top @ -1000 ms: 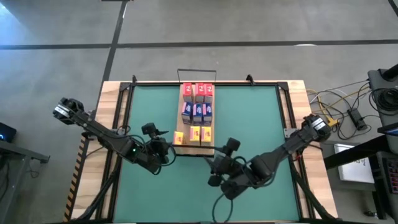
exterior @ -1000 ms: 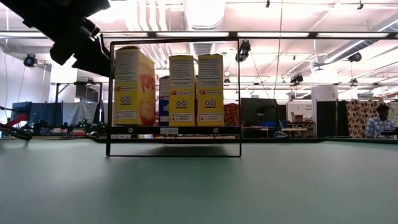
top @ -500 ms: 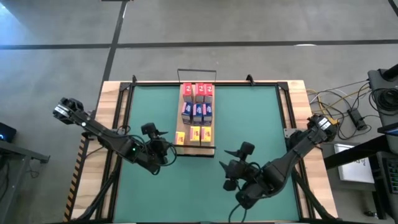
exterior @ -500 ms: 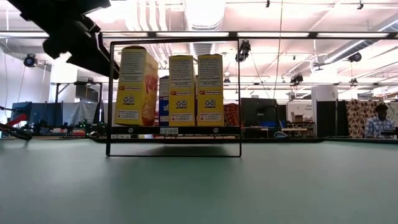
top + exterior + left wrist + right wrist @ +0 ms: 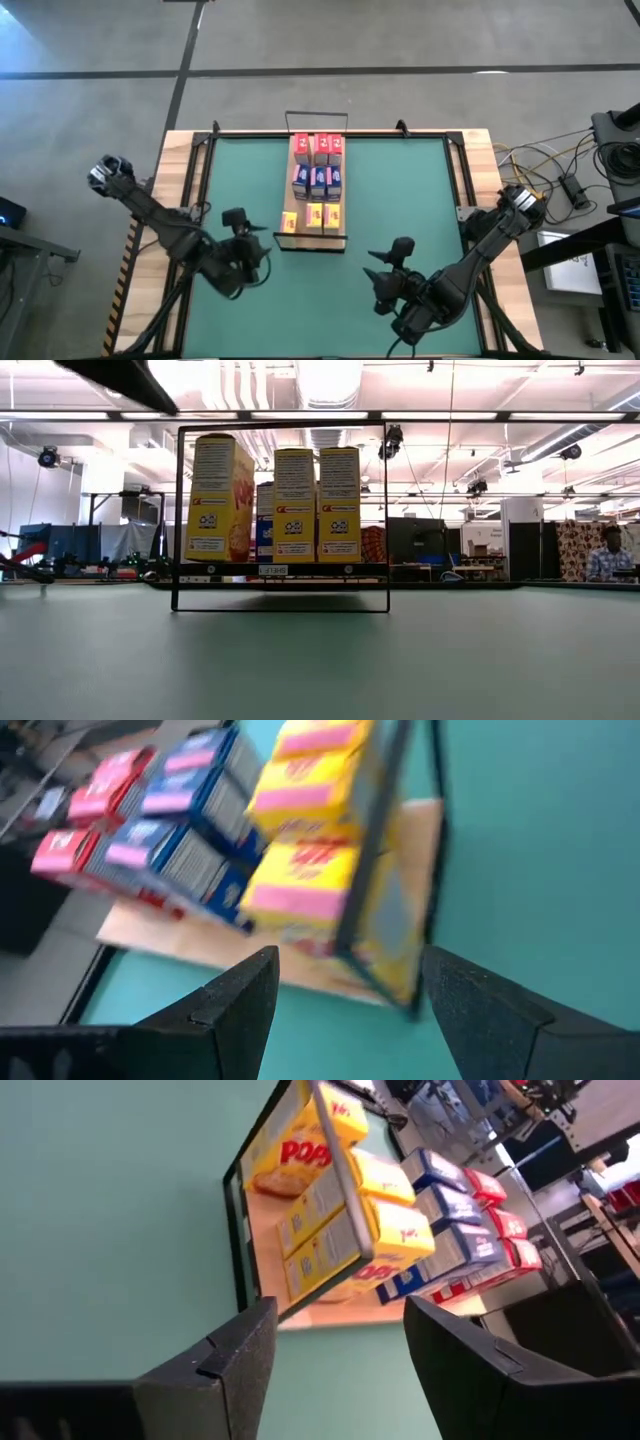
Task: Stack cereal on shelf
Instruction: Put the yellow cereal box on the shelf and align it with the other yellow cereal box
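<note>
The shelf [image 5: 316,238], a light-wood board with black wire frames at its ends, lies at the table's middle. On it stand cereal boxes in three rows: red [image 5: 318,148] farthest, blue [image 5: 318,181] in the middle, yellow [image 5: 312,216] nearest. In the low view the yellow boxes [image 5: 297,505] stand upright inside the wire frame, and the left one is turned a little. My left gripper [image 5: 262,250] hangs open, near-left of the shelf. My right gripper [image 5: 376,280] hangs open, near-right of it. Both wrist views show the boxes beyond bare fingers [image 5: 240,1010] [image 5: 232,1368].
A green mat [image 5: 250,170] covers the table inside a wooden border [image 5: 180,150]. Bare mat lies on both sides of the shelf and in front of it [image 5: 320,660]. Cables and gear sit off the table's right side [image 5: 560,185].
My left gripper has risen and drawn back from the shelf toward the table's near left; it has gone up toward the top of the low view. My right gripper has moved away from the shelf toward the table's right and near edge. The boxes keep their places.
</note>
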`<action>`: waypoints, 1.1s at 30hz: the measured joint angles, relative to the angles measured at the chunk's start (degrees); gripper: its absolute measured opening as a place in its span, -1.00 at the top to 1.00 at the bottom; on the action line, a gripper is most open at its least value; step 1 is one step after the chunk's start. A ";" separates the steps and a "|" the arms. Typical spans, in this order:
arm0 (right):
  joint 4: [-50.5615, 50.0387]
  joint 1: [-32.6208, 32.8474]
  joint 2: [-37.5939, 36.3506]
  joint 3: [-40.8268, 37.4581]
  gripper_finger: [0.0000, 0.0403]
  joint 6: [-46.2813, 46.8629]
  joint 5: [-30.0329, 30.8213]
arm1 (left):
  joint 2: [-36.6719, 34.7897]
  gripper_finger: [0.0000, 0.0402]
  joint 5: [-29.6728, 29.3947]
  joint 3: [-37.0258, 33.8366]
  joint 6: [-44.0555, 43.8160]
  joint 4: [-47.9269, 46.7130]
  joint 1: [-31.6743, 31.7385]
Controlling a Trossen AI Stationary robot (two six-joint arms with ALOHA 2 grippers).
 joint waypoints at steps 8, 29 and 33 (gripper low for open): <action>5.62 0.04 -4.63 -7.26 0.10 -5.46 1.33 | 0.06 -0.16 -0.79 2.07 1.16 8.49 -9.11; 83.98 -8.65 -30.95 -47.81 0.28 -48.63 -21.62 | 13.49 -0.16 -0.81 1.92 0.58 20.75 -10.25; 94.83 -10.12 -30.73 -53.00 0.34 -48.97 -25.20 | 15.75 -0.16 -0.78 1.92 0.88 23.32 -9.12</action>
